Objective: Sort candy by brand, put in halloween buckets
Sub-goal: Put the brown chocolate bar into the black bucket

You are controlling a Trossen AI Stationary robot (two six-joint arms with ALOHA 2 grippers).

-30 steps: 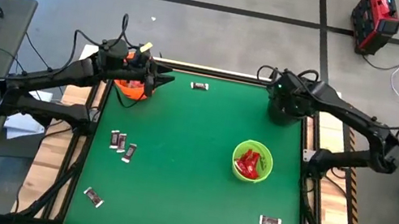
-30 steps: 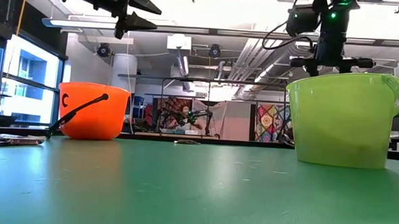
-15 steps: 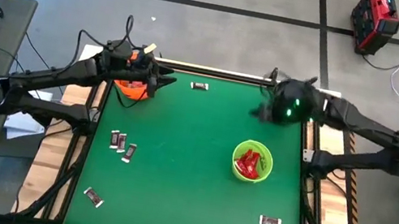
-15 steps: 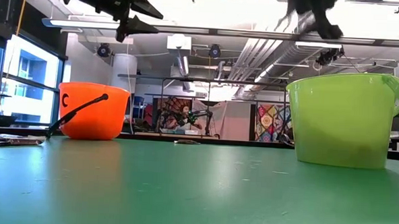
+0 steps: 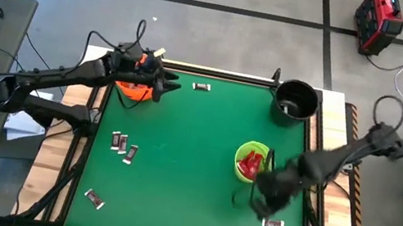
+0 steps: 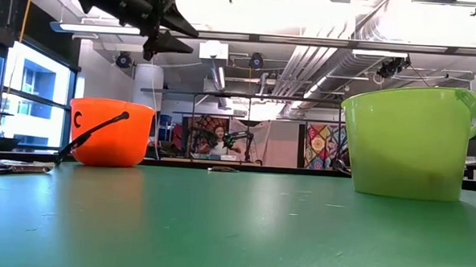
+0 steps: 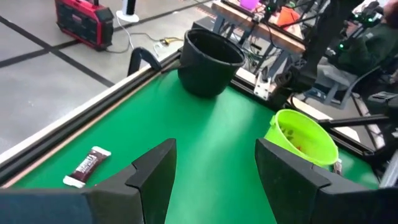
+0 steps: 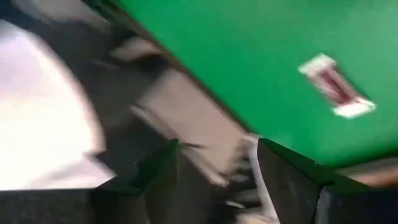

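Note:
My left gripper [image 5: 164, 87] is open and empty, up in the air beside the orange bucket [image 5: 132, 88] at the far left; it also shows in the low view [image 6: 168, 30]. My right gripper [image 5: 263, 197] is open and empty, blurred, just near-side of the lime green bucket [image 5: 253, 162], which holds red candy. A dark-wrapped candy [image 5: 273, 223] lies on the table next to it and shows in the right wrist view [image 8: 336, 87]. The black bucket [image 5: 295, 101] stands at the far right corner.
One dark candy [image 5: 201, 87] lies near the far edge and shows in the left wrist view [image 7: 87, 167]. Three candies [image 5: 122, 146] lie at mid left, and one [image 5: 94, 198] at the near left. The table's middle is bare green mat.
My right gripper has swung fast from above the black bucket at the far right toward the near edge, past the green bucket, to above the candy at the near right. My left gripper has drifted slightly toward the table's right.

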